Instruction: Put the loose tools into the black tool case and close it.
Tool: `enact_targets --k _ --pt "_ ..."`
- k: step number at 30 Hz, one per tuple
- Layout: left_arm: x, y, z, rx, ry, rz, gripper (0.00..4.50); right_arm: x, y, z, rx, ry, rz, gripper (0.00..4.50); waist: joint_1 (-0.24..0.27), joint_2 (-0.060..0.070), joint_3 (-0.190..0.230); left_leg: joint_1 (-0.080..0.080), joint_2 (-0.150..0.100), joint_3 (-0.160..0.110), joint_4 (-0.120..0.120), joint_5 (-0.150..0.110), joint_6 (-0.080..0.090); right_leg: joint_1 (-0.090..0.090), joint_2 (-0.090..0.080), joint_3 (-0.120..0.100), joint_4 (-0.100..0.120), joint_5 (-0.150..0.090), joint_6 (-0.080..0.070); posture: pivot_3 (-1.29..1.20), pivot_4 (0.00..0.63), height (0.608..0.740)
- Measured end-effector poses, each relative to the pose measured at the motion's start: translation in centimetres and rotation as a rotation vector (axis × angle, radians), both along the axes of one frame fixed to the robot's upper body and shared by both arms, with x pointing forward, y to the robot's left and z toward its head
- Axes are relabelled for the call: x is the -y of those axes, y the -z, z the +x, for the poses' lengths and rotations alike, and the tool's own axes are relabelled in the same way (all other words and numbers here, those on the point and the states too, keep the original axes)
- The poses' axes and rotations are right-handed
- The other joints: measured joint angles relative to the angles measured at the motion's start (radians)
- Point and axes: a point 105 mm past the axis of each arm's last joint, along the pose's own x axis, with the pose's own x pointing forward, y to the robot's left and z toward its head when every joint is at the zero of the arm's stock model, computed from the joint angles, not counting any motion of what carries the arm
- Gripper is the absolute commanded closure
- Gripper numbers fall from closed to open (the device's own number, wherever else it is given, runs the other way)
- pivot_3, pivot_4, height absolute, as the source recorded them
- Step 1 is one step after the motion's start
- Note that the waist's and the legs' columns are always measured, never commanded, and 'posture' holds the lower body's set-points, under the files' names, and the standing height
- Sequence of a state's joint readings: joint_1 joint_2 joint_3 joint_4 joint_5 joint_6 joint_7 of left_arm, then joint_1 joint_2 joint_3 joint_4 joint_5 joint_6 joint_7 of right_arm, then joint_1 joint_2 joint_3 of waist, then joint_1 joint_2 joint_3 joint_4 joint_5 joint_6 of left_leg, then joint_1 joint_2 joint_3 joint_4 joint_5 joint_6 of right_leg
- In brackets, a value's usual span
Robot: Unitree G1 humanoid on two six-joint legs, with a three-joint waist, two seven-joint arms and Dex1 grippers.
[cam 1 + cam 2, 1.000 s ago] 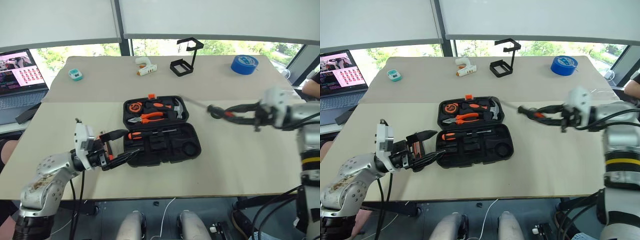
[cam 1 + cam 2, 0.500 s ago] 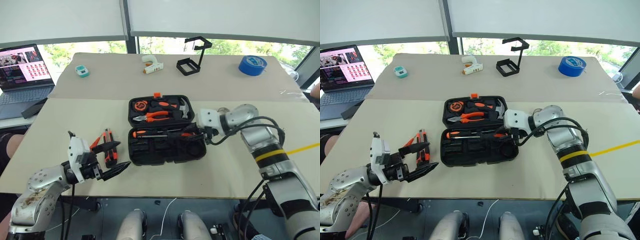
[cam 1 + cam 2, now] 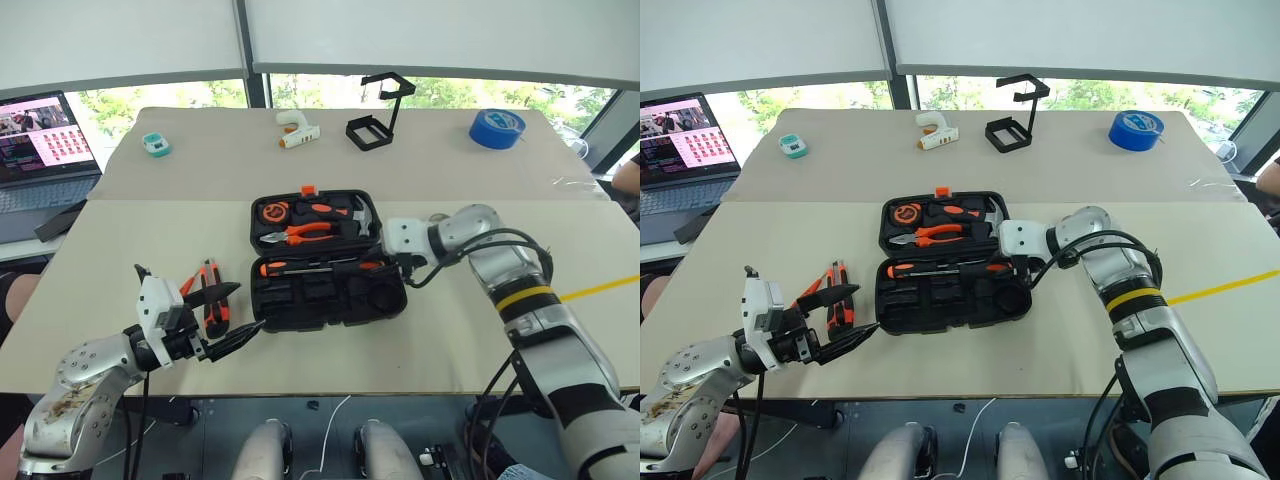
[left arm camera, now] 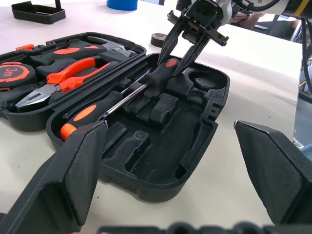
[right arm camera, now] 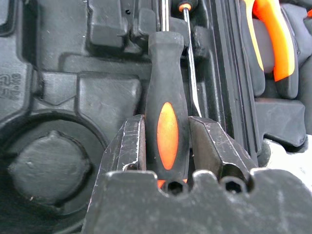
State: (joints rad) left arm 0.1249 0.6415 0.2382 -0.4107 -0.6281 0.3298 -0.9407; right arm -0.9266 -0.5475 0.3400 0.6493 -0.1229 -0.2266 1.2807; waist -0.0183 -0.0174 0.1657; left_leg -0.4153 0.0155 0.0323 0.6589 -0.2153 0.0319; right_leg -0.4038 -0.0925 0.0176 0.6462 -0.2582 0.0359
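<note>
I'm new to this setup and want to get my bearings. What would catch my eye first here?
The open black tool case in the middle of the table, orange-handled tools in its slots. The right gripper is over its front half, its fingers either side of a screwdriver handle lying there. Left of the case, loose orange-and-black tools lie by the wide-open left gripper.

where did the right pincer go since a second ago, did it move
Yes. The right pincer has swung left from beside the black tool case to over its lower tray, fingers around a screwdriver handle lying in the slot.

Right end effector (image 3: 385, 262) over open case (image 3: 325, 260), seemingly touching.
</note>
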Motion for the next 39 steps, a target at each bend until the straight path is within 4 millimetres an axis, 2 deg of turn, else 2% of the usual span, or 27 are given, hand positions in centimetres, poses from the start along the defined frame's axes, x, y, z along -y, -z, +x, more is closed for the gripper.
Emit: enact_targets --k 2,4,7,8,9,12,16,18,22,28,39 --pt "0.1 -0.1 0.0 0.005 -0.003 0.001 0.00 -0.1 -0.4 0.0 0.031 -0.018 0.007 1.35 0.000 0.000 0.000 0.000 0.000 0.000 0.000 0.000 0.000 0.000 0.000 0.000 0.000 0.000 0.000 0.00 0.150 0.740" --pt "-0.1 -0.1 -0.1 0.007 -0.014 0.002 0.00 -0.2 -1.3 -0.5 0.048 -0.063 0.058 1.35 0.001 0.000 0.000 0.000 0.000 0.000 0.000 0.000 0.000 0.000 0.000 0.000 0.000 0.000 0.000 0.00 0.150 0.740" --pt "-1.0 -0.5 -0.3 0.016 -0.069 -0.005 0.00 0.8 -3.0 -1.4 0.033 -0.083 0.191 1.35 0.003 -0.001 0.000 0.000 0.000 0.000 0.000 0.000 0.000 0.000 -0.001 0.000 -0.001 0.000 0.000 0.00 0.150 0.740" --pt "-1.5 -0.6 -0.3 0.019 -0.090 -0.007 0.00 1.1 -3.5 -1.5 0.021 -0.072 0.239 1.90 0.003 0.000 0.000 0.000 0.000 0.000 0.000 0.000 0.000 0.000 -0.002 0.000 -0.001 0.000 0.000 0.00 0.150 0.740" --pt "-1.7 -0.7 -0.3 0.022 -0.102 -0.006 0.00 1.3 -3.9 -1.5 0.010 -0.057 0.283 2.03 0.003 0.000 0.000 0.000 0.000 0.000 0.000 0.000 0.000 0.001 -0.002 0.000 0.000 0.000 0.000 0.00 0.150 0.740" --pt "-1.9 -0.5 -0.4 0.014 -0.111 -0.008 0.00 0.3 -4.2 -1.4 -0.045 -0.019 0.411 3.13 0.000 -0.001 0.000 0.001 0.001 0.000 0.000 0.000 0.000 0.001 -0.001 0.000 0.000 0.000 -0.001 0.00 0.150 0.740" --pt "-1.3 -0.8 -0.1 0.028 -0.092 -0.014 0.00 -2.2 -1.7 -1.2 -0.139 0.040 0.475 4.48 -0.001 -0.001 0.000 0.000 0.001 0.000 -0.001 0.000 0.000 -0.001 -0.001 0.000 0.001 0.000 -0.001 0.00 0.150 0.740" --pt "-1.1 -0.9 0.0 0.033 -0.085 -0.015 0.00 -2.9 -0.7 -1.1 -0.150 0.061 0.449 4.48 0.000 -0.001 0.000 0.000 0.000 0.000 0.000 0.000 0.000 -0.001 -0.002 0.000 0.000 0.000 -0.001 0.00 0.150 0.740" --pt "-1.2 -0.8 0.0 0.028 -0.088 -0.007 0.00 -2.8 1.0 -0.7 -0.150 0.105 0.366 4.48 0.003 -0.001 0.000 0.000 0.000 0.000 0.000 0.000 0.000 -0.001 -0.002 -0.001 0.000 0.000 -0.001 0.00 0.150 0.740" --pt "-2.3 -0.4 -0.4 0.004 -0.156 0.003 0.00 -3.4 1.3 -0.8 -0.090 0.063 0.327 4.48 -0.002 -0.001 0.000 0.000 0.000 0.000 -0.001 0.000 0.000 0.000 -0.001 -0.001 0.000 0.000 -0.001 0.00 0.150 0.740" --pt "-2.7 -0.4 -0.3 -0.016 -0.184 0.027 0.00 -4.7 1.7 -0.2 -0.048 0.039 0.223 4.48 -0.015 -0.004 -0.002 0.011 0.001 0.000 -0.004 0.000 -0.001 0.007 -0.001 -0.001 0.000 -0.001 -0.003 0.00 0.150 0.740"
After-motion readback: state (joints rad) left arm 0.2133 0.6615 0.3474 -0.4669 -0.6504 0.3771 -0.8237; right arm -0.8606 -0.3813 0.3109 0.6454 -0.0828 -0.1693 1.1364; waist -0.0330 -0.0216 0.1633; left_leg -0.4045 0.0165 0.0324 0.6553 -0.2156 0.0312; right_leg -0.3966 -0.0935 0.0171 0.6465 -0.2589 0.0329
